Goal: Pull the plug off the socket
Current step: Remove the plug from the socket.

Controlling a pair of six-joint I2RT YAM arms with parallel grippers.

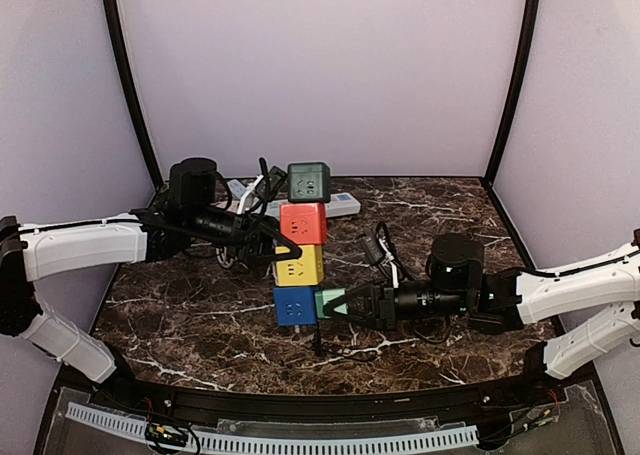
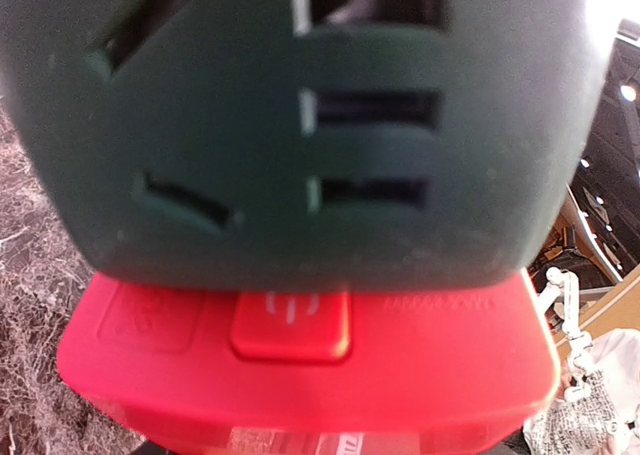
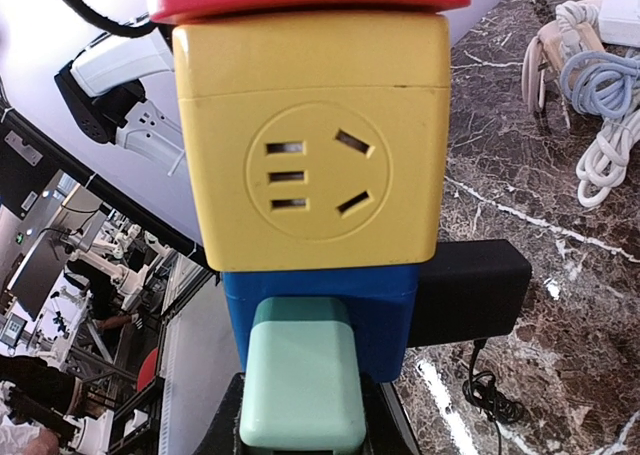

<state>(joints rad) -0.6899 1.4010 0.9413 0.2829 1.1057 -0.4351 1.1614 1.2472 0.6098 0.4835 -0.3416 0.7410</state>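
Note:
A row of cube sockets is held up above mid-table: dark green (image 1: pixel 308 181), red (image 1: pixel 303 222), yellow (image 1: pixel 299 265) and blue (image 1: pixel 294 305). A mint-green plug (image 1: pixel 329 302) sits in the blue cube's right face. My right gripper (image 1: pixel 346 304) is shut on this plug. In the right wrist view the plug (image 3: pixel 300 375) sits seated in the blue cube (image 3: pixel 390 310), with black fingers (image 3: pixel 224 420) on both its sides. My left gripper (image 1: pixel 285 247) reaches in from the left and clamps the cubes at the red-yellow seam. The left wrist view shows only the green cube (image 2: pixel 300 125) and red cube (image 2: pixel 300 365), very close.
A black adapter (image 3: pixel 468 290) is plugged into the blue cube's far side, with a thin black cable (image 1: pixel 345 350) trailing on the marble. A white power strip (image 1: pixel 340 205) and coiled white cables (image 3: pixel 600 115) lie at the back. My right wrist camera and its cable show right of the cubes.

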